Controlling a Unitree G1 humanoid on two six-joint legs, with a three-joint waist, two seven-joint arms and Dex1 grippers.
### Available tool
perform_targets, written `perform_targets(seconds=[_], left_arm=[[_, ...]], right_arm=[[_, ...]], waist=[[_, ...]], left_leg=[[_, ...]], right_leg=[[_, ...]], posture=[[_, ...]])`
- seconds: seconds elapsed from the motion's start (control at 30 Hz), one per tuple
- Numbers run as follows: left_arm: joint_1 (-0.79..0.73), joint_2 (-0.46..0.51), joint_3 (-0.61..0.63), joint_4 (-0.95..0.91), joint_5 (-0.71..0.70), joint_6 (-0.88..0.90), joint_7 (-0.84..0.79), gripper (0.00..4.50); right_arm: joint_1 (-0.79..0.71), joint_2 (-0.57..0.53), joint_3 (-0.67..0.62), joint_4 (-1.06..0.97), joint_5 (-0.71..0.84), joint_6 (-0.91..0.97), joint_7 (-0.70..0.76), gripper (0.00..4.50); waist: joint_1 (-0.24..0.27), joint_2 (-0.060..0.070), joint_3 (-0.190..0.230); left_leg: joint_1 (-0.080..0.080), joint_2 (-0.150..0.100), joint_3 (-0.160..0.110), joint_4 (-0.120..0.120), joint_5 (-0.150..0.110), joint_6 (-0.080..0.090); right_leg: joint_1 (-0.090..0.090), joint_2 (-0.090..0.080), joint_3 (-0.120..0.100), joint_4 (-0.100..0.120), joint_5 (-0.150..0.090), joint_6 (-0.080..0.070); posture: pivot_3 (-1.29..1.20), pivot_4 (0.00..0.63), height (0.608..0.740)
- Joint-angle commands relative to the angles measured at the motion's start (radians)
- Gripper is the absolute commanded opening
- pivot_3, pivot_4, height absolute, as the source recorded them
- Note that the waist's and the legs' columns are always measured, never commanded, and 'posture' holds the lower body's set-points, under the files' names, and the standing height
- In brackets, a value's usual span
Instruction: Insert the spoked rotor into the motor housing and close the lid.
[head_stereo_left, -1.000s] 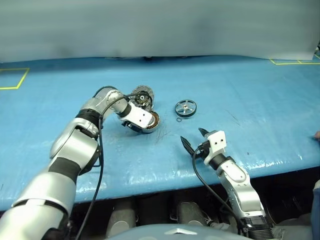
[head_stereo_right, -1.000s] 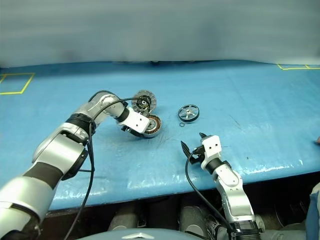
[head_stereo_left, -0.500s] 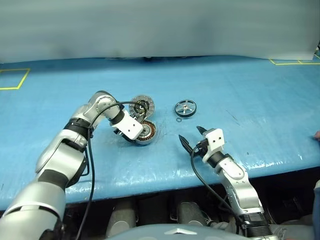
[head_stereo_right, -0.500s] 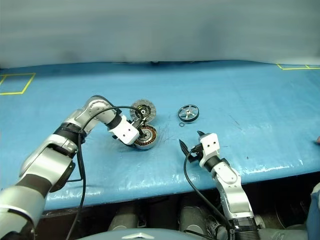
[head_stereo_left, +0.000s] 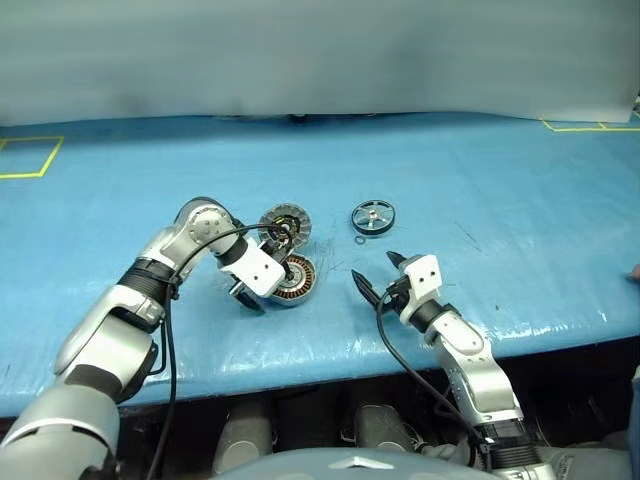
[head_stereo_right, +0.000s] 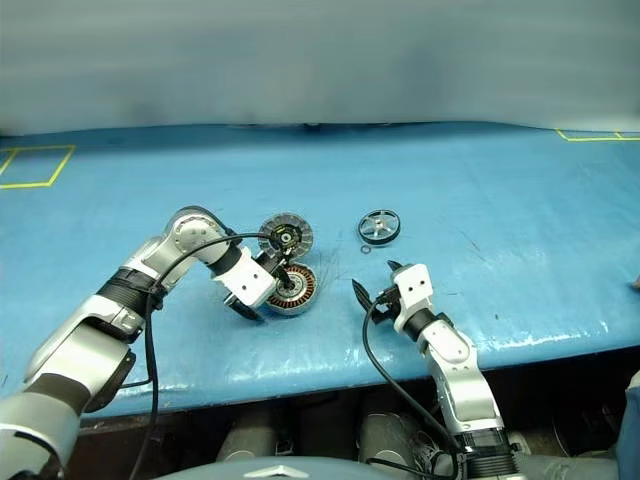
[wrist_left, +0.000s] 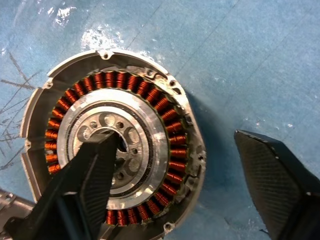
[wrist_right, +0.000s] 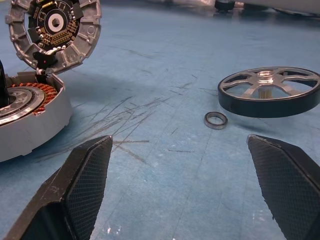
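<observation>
The motor housing (head_stereo_left: 299, 281) lies on the blue table with its copper windings (wrist_left: 170, 145) facing up. Its hinged lid (head_stereo_left: 285, 223) stands open behind it, inner face toward me. My left gripper (head_stereo_left: 268, 285) is open, pointing down over the housing: one finger (wrist_left: 85, 185) hangs above the hub, the other (wrist_left: 275, 170) is outside the rim, apart from it. The spoked rotor (head_stereo_left: 372, 216) lies flat to the right of the lid. My right gripper (head_stereo_left: 378, 275) is open and level just above the table, right of the housing, pointing between housing and rotor (wrist_right: 270, 92).
A small loose metal ring (head_stereo_left: 358, 240) lies just in front of the rotor. The blue table cover (head_stereo_left: 480, 170) is scratched near the housing. Yellow tape marks sit at the far left (head_stereo_left: 28, 157) and far right (head_stereo_left: 590, 123). The table's front edge runs just below both grippers.
My left gripper dragged the housing toward the near edge, then opened and let go of its wall. The lid stayed open. The right gripper and rotor kept still.
</observation>
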Motion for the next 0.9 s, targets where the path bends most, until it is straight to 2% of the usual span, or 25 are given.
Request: perform_targets(seconds=[0.03, 0.23, 0.5, 0.63, 0.9], left_arm=[[0.002, 0.034, 0.029, -0.07, -0.052, 0.027, -0.026, 4.05], [0.008, 0.102, 0.089, -0.151, -0.127, 0.087, -0.024, 4.05], [0.151, 0.098, 0.257, -0.352, -0.434, 0.508, 0.005, 4.05], [0.307, 0.051, 0.341, -0.433, -0.541, 0.637, 0.125, 4.05], [0.532, -0.05, 0.446, -0.502, -0.596, 0.641, 0.334, 4.05]], right_arm=[[-0.011, -0.004, -0.01, -0.007, 0.005, -0.008, 0.004, 4.5], [-0.041, 0.012, -0.021, 0.031, 0.024, 0.021, -0.002, 4.5], [-0.148, 0.052, -0.034, 0.126, 0.012, 0.182, -0.094, 4.5], [-0.239, 0.093, -0.045, 0.192, 0.011, 0.272, -0.152, 4.5], [-0.37, 0.115, -0.022, 0.356, -0.035, 0.268, -0.167, 4.5]], waist=[[-0.001, 0.0, 0.0], [-0.002, 0.0, 0.0], [-0.003, 0.001, 0.0], [-0.011, 0.001, 0.0], [-0.013, 0.001, 0.0]], left_leg=[[0.0, 0.0, 0.0, 0.0, 0.0, 0.0], [0.0, 0.0, 0.0, 0.0, 0.0, 0.0], [-0.001, 0.001, 0.0, 0.0, 0.0, 0.0], [0.002, 0.001, 0.002, -0.001, 0.0, -0.001], [0.005, 0.001, 0.001, -0.001, 0.001, -0.001]], right_leg=[[-0.001, 0.0, 0.0, 0.0, 0.0, 0.0], [-0.001, 0.001, 0.0, 0.0, 0.0, 0.0], [-0.001, 0.0, 0.001, 0.0, 0.0, 0.0], [0.0, 0.0, 0.003, 0.001, 0.0, 0.001], [0.002, 0.0, 0.002, 0.001, 0.0, 0.001]], posture=[[0.0, 0.15, 0.74], [0.0, 0.15, 0.74], [0.0, 0.15, 0.74], [0.0, 0.15, 0.74], [0.0, 0.15, 0.74]])
